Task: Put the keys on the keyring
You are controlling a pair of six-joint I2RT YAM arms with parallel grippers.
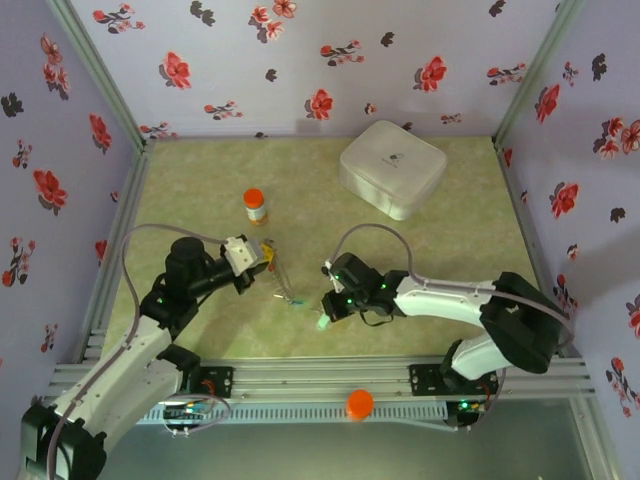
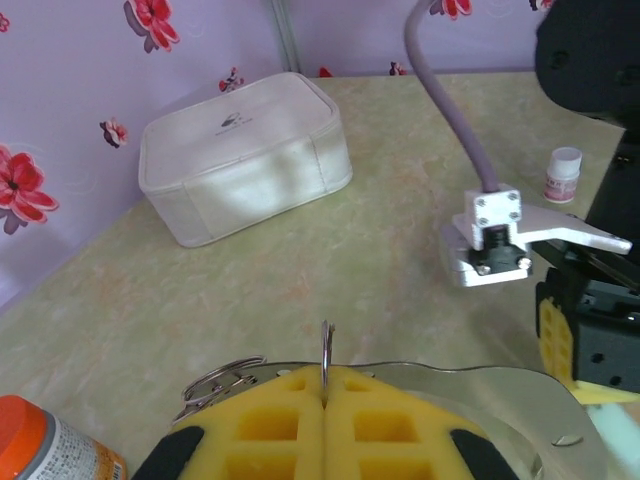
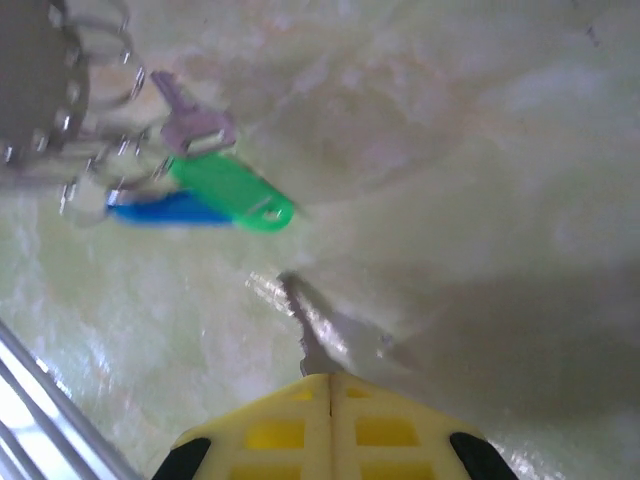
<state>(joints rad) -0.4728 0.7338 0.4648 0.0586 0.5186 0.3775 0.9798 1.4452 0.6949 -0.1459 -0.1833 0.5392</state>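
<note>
My left gripper (image 2: 325, 385) is shut on the keyring (image 2: 325, 345), a thin metal loop standing edge-on between the yellow pads; more of its rings (image 2: 215, 382) hang at the left. From the top, the left gripper (image 1: 266, 255) holds the keyring (image 1: 280, 278) trailing down to tagged keys (image 1: 293, 298) above the table. My right gripper (image 3: 330, 385) is shut on a pale-green-tagged metal key (image 3: 305, 325) whose tip points at the table. A green-tagged key (image 3: 232, 192), a blue tag (image 3: 160, 211) and a bare key (image 3: 190, 120) hang ahead by the chain-like rings (image 3: 95, 95). The right gripper (image 1: 326, 312) sits right of the keys.
An orange-capped bottle (image 1: 255, 205) stands behind the left gripper. A white case (image 1: 392, 168) sits at the back right. A small white-capped bottle (image 2: 563, 175) stands beyond the right arm. An orange cap (image 1: 359, 403) lies on the front rail. Flowered walls close three sides.
</note>
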